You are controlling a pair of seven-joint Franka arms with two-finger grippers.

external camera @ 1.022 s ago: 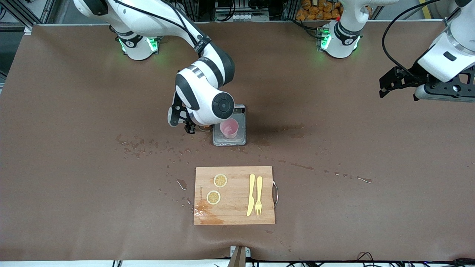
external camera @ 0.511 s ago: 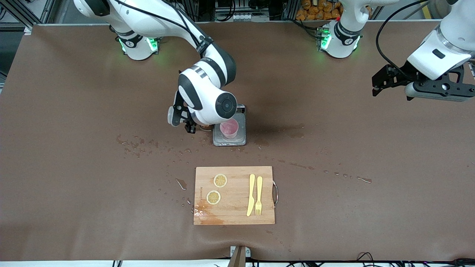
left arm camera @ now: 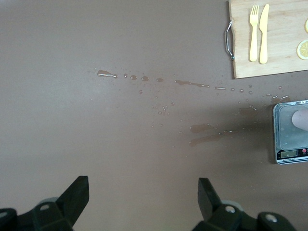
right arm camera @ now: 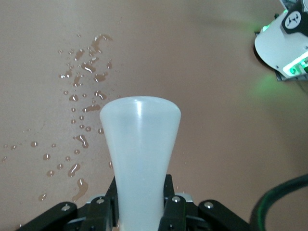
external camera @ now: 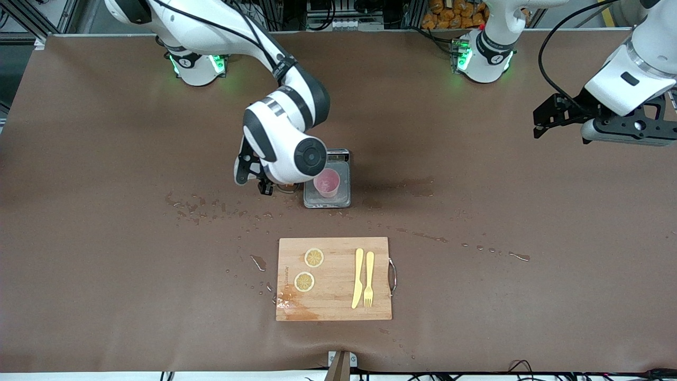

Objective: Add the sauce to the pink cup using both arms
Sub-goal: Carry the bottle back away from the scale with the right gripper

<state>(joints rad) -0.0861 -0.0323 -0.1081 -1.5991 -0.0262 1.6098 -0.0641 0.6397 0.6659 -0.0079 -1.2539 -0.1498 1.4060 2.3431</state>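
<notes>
right pincer (right arm camera: pixel 140 211) clamping the sauce (right arm camera: pixel 140 159), nozzle down, now drawing away from the pink cup (external camera: pixel 327 182) toward the right arm's end; squeeze likely ending | cup sitting on the scale (external camera: pixel 341 198) mid-table (external camera: pixel 106 291) | left pincer (left arm camera: pixel 142 202) apart, waiting

Whitish sauce (right arm camera: pixel 139 159) inverted beside upright pink cup (external camera: pixel 327 182).

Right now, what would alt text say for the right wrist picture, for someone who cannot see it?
A translucent whitish plastic squeeze bottle fills the middle, clamped between the right arm's black two-finger gripper. Under it lies a brown table covering with scattered liquid droplets; a white robot base with green lights shows at one corner.
</notes>
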